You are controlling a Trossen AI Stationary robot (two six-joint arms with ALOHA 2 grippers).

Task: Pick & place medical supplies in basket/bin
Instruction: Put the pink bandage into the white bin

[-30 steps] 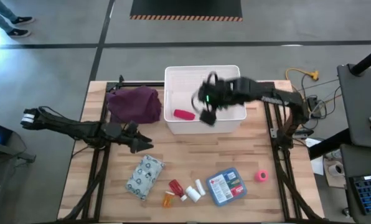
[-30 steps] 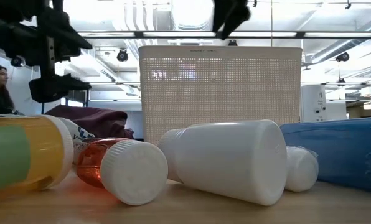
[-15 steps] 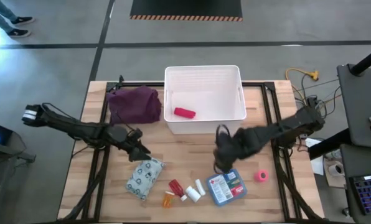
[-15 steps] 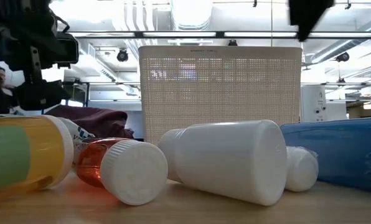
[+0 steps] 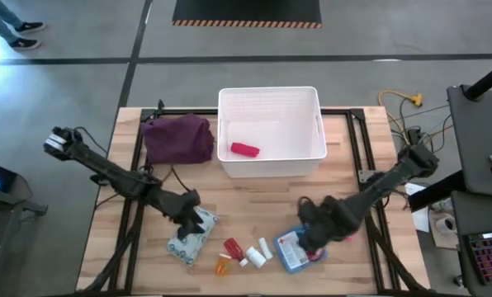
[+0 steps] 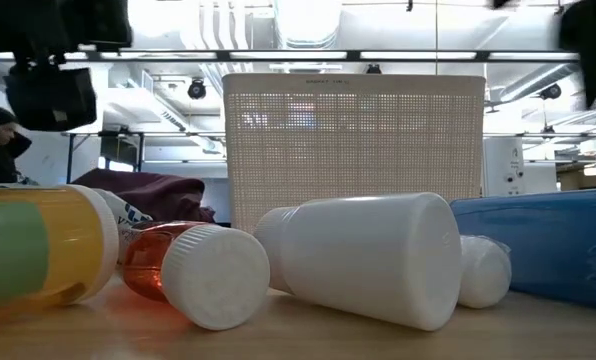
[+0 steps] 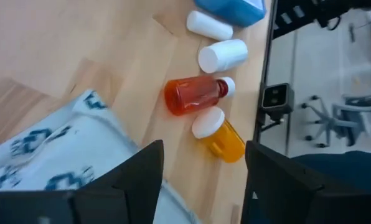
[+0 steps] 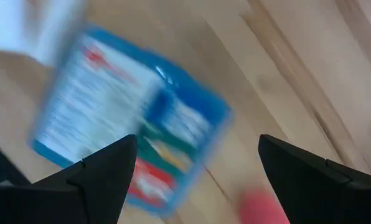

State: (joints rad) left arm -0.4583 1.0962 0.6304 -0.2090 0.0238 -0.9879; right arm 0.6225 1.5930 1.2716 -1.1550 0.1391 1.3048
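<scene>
- The white bin (image 5: 271, 169) stands at the far middle of the desk (image 5: 246, 198), with only a red packet (image 5: 244, 150) lying on its floor; the other supplies are on the desk's near half.
- The blue-and-red box (image 5: 300, 250) lies flat, label up. The right hand (image 5: 315, 234) is moving fast well above it, fingers (image 8: 98, 177) spread wide and holding nothing.
- That box looks light, stiff and thin, so it is probably best taken across its narrow width at one edge; a flat, slick lid offers little from above.
- The grey-white pouch (image 5: 191, 234) lies to the left. The left hand (image 5: 188, 211) sits at its far edge, fingers (image 7: 120, 186) partly open and empty.
- The pouch looks soft and baggy; a pinch near its middle should bunch the fabric and hold.
- Between them lie the red bottle (image 5: 232, 247), orange bottle (image 5: 222, 264) and two white bottles (image 5: 257, 256), all on their sides, close together. They are round, smooth and apt to roll, so gripping across the body suits best.
- A maroon cloth bundle (image 5: 178, 139) rests left of the bin.
</scene>
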